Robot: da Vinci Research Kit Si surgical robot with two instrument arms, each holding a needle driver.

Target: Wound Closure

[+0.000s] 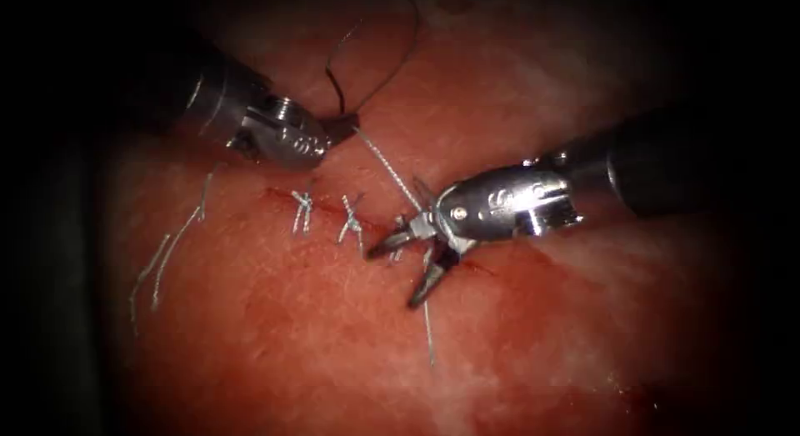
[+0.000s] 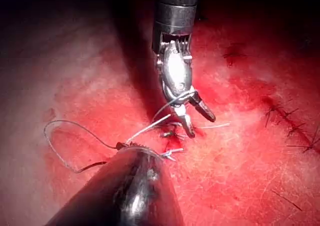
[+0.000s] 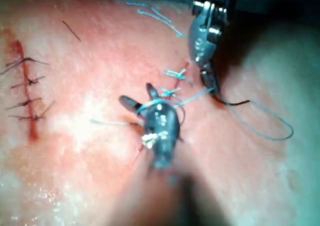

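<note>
- Left hand [image 1: 337, 129] sat at about ten o'clock from the cut, pinching the thread [image 1: 385, 167] close to where a dark strand joined it.
- Needle [image 1: 336, 92]: I took the dark curved piece rising from the left hand's tip for it, but could not be sure. It lay clear of the tissue [image 1: 275, 336].
- A thin dark loop [image 1: 400, 44] arced up toward twelve o'clock from the same spot.
- Right hand [image 1: 408, 265] was over the cut [image 1: 333, 209], spread wide. One jaw pointed to nine o'clock, the other to seven. It held nothing between the jaws, though the thread was wound around it just behind them.
- The thread ran taut from the left hand down to the right hand at about four o'clock.
- A free tail [image 1: 428, 332] hung toward six o'clock below the right hand.
- Two tied stitches [image 1: 302, 211] stood on the cut to the left of the right hand.
- Loose cut ends [image 1: 167, 253] lay well off at eight o'clock.
- Handling, as judged: the thread looked light, limp and clean, so best taken near an end. The needle looked stiff and best gripped on its body, not at the tip.
</note>
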